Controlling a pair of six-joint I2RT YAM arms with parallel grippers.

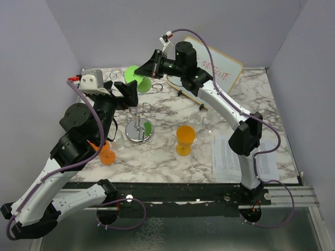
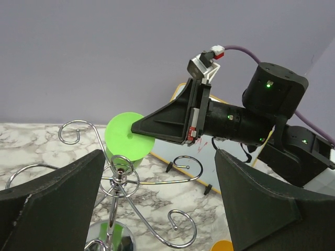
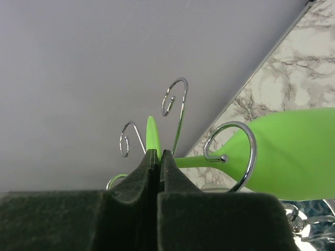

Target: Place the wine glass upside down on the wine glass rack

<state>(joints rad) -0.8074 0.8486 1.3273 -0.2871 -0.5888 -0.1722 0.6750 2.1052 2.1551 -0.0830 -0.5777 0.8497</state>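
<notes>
The green wine glass (image 1: 141, 81) hangs tilted above the back of the wine glass rack (image 1: 138, 123). My right gripper (image 1: 142, 70) is shut on the edge of its round foot. In the right wrist view the gripper (image 3: 158, 153) pinches the foot edge-on. The stem and bowl (image 3: 293, 151) run off to the right, behind a curled rack arm (image 3: 236, 154). In the left wrist view the foot (image 2: 128, 138) sits just past the rack's centre post (image 2: 119, 180). My left gripper (image 1: 125, 93) is open and empty above the rack, with its jaws (image 2: 162, 209) wide apart.
An orange glass (image 1: 185, 138) stands right of the rack's chrome base (image 1: 140, 135). Another orange glass (image 1: 106, 154) sits under my left arm. A clear glass (image 1: 195, 119), a whiteboard (image 1: 217, 70) at the back right and a printed sheet (image 1: 230, 154) lie nearby.
</notes>
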